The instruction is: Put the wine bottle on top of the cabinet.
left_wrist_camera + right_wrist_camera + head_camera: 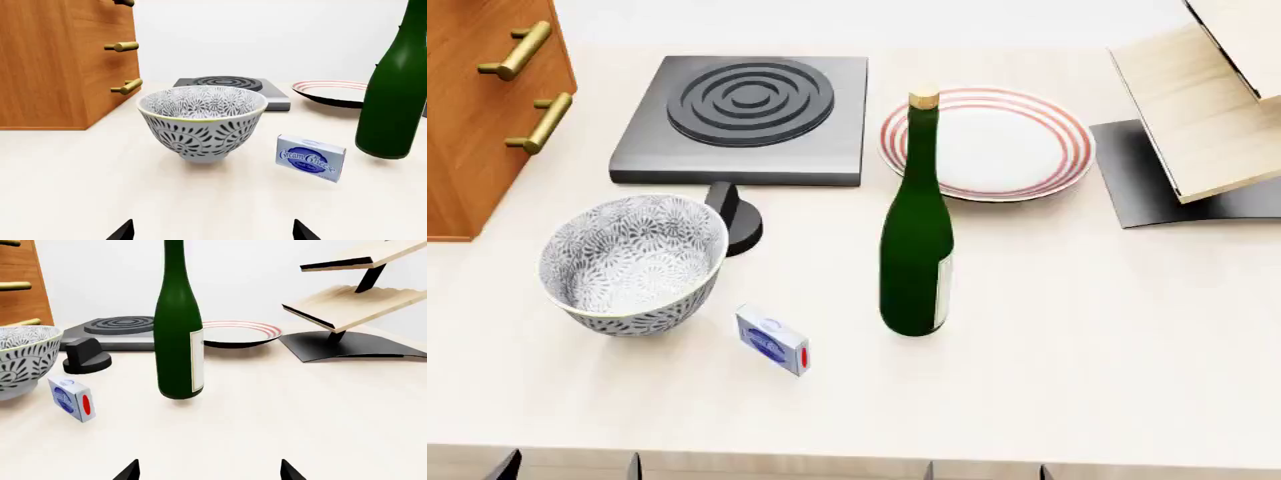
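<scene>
Spread fingertips of the right gripper (209,470) frame the near table edge, holding nothing, as the wine bottle (178,335) stands upright just ahead on the table (1068,330), nearer this arm than the equally open left gripper (213,231).

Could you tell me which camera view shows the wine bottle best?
The head view shows the whole wine bottle, cork to base. The right wrist view cuts off its top; the left wrist view catches only part at the edge.
</scene>
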